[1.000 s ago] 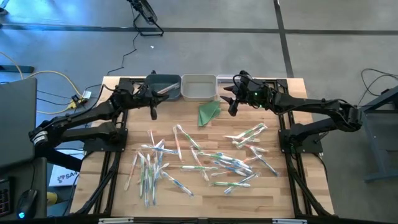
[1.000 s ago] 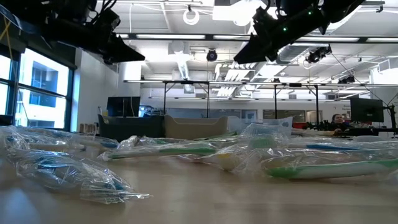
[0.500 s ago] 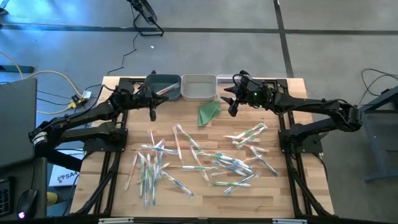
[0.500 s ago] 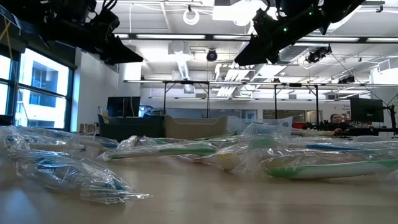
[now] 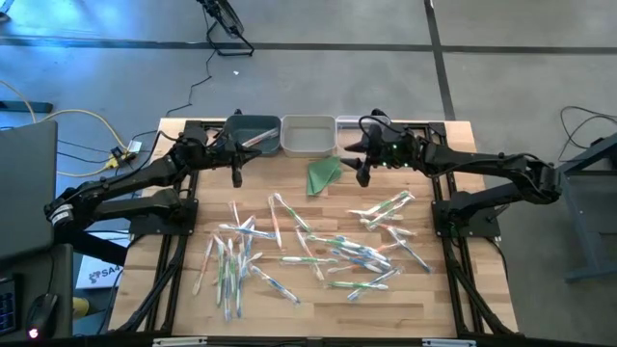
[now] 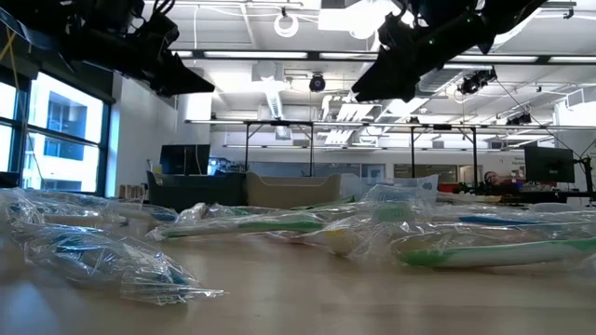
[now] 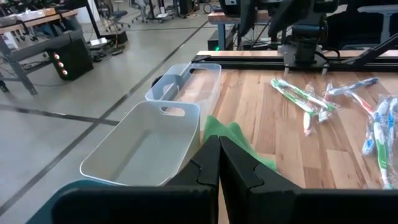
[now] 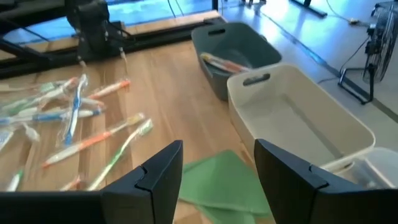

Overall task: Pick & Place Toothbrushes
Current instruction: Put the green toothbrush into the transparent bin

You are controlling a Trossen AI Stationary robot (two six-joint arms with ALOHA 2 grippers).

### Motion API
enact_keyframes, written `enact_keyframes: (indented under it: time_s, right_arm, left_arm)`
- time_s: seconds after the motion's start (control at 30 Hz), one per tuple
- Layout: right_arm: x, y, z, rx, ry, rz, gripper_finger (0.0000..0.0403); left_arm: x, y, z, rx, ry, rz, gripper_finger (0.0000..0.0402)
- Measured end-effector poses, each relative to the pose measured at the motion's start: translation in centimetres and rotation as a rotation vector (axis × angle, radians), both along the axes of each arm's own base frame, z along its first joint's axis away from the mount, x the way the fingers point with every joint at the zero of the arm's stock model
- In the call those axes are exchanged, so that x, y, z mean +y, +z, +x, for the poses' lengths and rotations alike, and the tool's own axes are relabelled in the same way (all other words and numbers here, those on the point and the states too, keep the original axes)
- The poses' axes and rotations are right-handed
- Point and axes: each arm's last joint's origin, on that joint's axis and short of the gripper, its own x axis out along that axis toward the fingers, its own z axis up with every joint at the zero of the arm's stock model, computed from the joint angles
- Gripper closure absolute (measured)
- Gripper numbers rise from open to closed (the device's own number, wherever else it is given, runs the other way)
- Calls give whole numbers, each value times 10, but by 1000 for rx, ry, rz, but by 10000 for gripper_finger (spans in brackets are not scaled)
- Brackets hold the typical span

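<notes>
Above a table strewn with wrapped toothbrushes (image 5: pixel 318 253), the right gripper (image 5: pixel 362 172) hangs open-jawed and empty over a folded green cloth (image 5: pixel 324 174) while the left gripper (image 5: pixel 237 176) waits closed, a descent here risking cloth instead of brush.

Both arms were dark, jointed and slim; the right arm (image 5: pixel 482 169) carried what seemed a small green light
</notes>
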Motion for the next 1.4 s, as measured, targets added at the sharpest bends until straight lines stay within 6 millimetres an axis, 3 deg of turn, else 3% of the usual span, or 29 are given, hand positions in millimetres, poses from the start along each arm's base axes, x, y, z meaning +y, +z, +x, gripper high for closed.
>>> enact_keyframes:
  time_s: [0.83, 1.13, 1.4]
  right_arm:
    - [3, -6, -2, 76, 14, -7, 211]
    - [30, -12, 3, 186, 18, -111, 211]
    - [48, -26, -4, 337, 11, 29, 211]
  left_arm:
    - [1, 1, 0, -3, 18, 5, 401]
    - [1, 0, 0, -2, 20, 4, 401]
    - [0, -2, 0, 22, 20, -12, 401]
